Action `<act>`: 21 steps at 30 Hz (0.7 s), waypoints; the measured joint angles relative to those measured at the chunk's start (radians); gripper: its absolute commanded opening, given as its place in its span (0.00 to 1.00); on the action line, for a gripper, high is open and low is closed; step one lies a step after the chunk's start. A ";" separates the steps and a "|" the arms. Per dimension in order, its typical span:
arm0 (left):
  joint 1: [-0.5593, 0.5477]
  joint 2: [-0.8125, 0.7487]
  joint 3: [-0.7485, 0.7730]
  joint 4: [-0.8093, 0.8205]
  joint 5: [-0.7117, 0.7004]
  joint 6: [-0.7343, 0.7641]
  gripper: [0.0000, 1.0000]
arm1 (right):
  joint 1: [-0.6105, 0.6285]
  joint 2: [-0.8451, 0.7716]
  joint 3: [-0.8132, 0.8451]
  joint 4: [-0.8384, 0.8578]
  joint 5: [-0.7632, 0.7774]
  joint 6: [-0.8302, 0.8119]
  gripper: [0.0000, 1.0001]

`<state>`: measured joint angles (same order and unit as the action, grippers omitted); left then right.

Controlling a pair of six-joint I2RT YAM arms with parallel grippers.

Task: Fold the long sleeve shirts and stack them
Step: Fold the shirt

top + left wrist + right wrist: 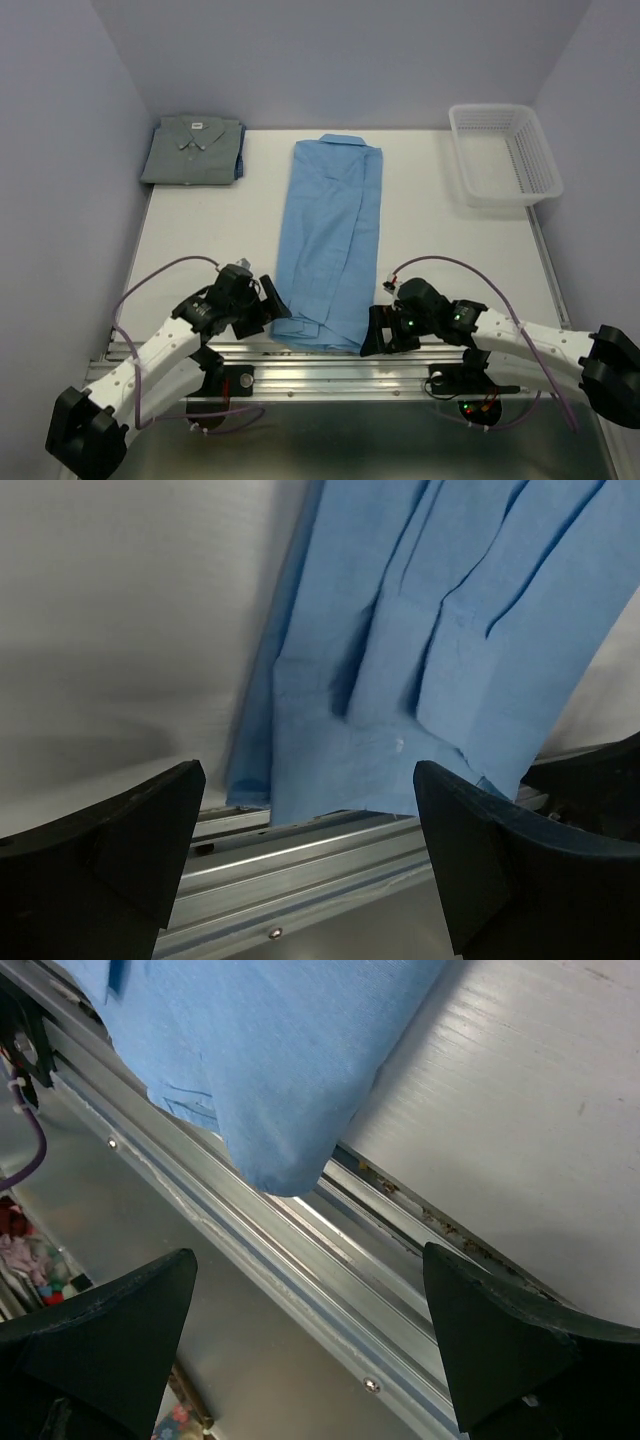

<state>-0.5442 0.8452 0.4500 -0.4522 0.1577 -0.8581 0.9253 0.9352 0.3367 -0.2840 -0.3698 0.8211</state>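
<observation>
The sky-blue shirt (330,240) lies as a long strip down the table's middle, collar at the far end, hem overhanging the near metal rail. The grey shirt (193,150) lies folded at the far left, white neck label up. My left gripper (272,312) is open beside the blue shirt's near left corner (330,750). My right gripper (378,333) is open beside its near right corner (270,1070). Both wrist views show wide-apart jaws holding nothing, above the rail.
A white mesh basket (505,155) stands at the far right. The aluminium rail (320,365) runs along the table's near edge, also shown in the left wrist view (300,860) and the right wrist view (330,1290). Walls enclose the table on three sides.
</observation>
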 measured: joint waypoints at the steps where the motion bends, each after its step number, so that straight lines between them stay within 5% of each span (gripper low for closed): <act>1: -0.005 -0.064 -0.055 -0.028 0.014 -0.031 0.99 | 0.000 0.011 -0.006 0.013 -0.006 0.012 1.00; 7: -0.016 -0.305 -0.225 0.010 0.097 -0.170 0.98 | 0.000 0.078 -0.011 0.116 -0.008 0.051 1.00; 10: -0.017 -0.296 -0.251 0.077 0.136 -0.203 0.88 | 0.000 0.147 -0.011 0.188 -0.008 0.076 0.88; 13: -0.018 -0.234 -0.259 0.135 0.158 -0.209 0.69 | 0.005 0.200 -0.010 0.246 -0.002 0.105 0.63; 14: -0.018 -0.208 -0.259 0.149 0.158 -0.212 0.50 | 0.006 0.208 -0.010 0.257 0.000 0.109 0.57; 18: -0.019 -0.105 -0.254 0.183 0.146 -0.196 0.09 | 0.006 0.257 0.002 0.294 0.025 0.137 0.29; 21: -0.020 -0.037 -0.231 0.195 0.144 -0.177 0.00 | 0.006 0.284 0.016 0.299 0.056 0.151 0.13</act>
<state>-0.5640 0.8082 0.2192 -0.2573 0.3019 -1.0348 0.9310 1.2194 0.3527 0.0147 -0.3138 0.9722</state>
